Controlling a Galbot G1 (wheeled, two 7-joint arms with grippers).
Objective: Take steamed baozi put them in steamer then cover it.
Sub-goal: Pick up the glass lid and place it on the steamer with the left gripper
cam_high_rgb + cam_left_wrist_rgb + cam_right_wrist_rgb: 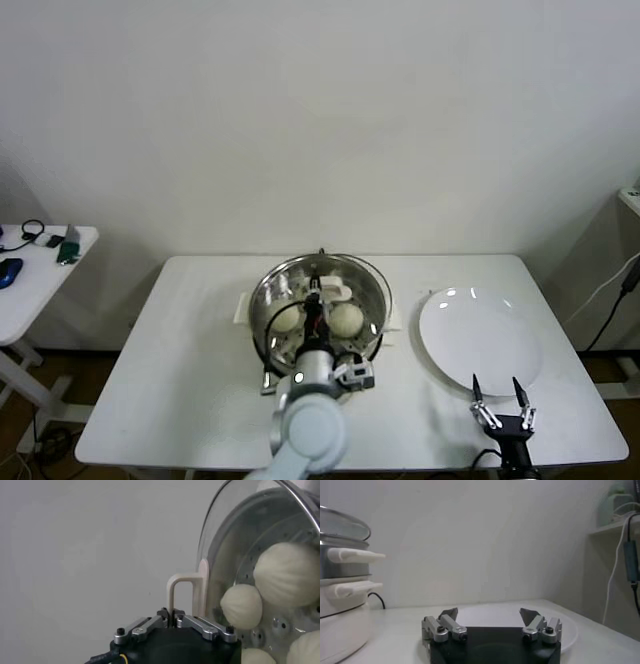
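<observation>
The steamer (262,312) stands mid-table with cream-white baozi (345,319) on its perforated tray. The clear glass cover (372,285) sits over the pot, tilted. My left gripper (316,296) is shut on the cover's cream-white handle (183,591). In the left wrist view several baozi (287,573) show through the glass cover (225,535). My right gripper (501,397) is open and empty near the table's front edge, beside the white plate (480,335). In the right wrist view, the steamer (340,605) and cover rim (347,525) lie off to one side of the right gripper (488,616).
The flat white plate (570,627) lies empty to the right of the steamer. A side table (40,270) with small items stands at far left. A cable (610,290) hangs at far right.
</observation>
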